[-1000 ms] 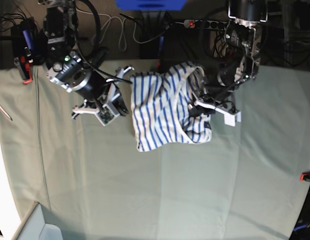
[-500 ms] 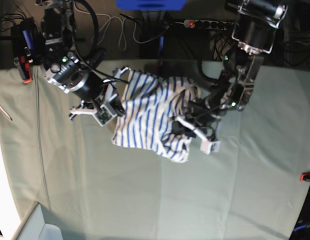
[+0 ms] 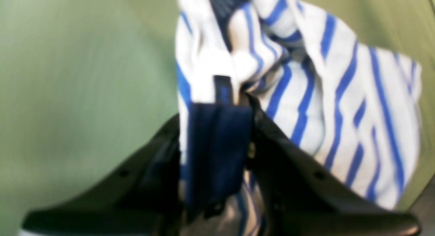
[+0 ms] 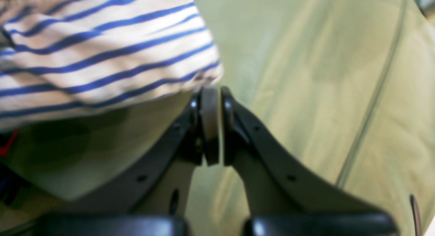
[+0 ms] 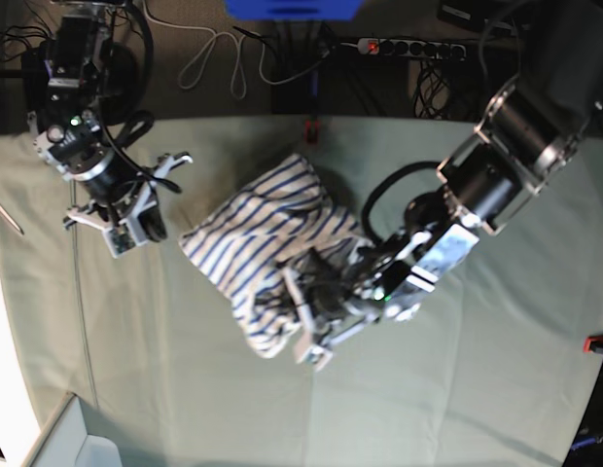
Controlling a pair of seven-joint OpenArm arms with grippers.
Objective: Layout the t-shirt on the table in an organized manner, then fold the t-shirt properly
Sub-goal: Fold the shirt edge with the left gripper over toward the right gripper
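White cloth with thin blue stripes, the t-shirt (image 5: pixel 266 255) lay crumpled in a loose heap at the centre of the base view, on the pale grey-green table (image 5: pixel 457 389), its upper corner reaching toward the far edge and its lower end bunched in folds. In the left wrist view the t-shirt (image 3: pixel 326 93) filled the upper right of the frame, and a dark blue band of its cloth, with the small neck tag (image 3: pixel 222 88) just above it, sat pinched between the black jaws of the left gripper (image 3: pixel 217 141), which was clamped on the garment. In the base view that left gripper (image 5: pixel 316 311) sat at the heap's lower right edge, its arm stretching in from the upper right. The right gripper (image 4: pixel 211 124) had its pads pressed together with nothing between them; the striped hem (image 4: pixel 102 52) hung just above and left of its tips, apart from them. In the base view the right gripper (image 5: pixel 126 219) stood at the left, well apart from the shirt
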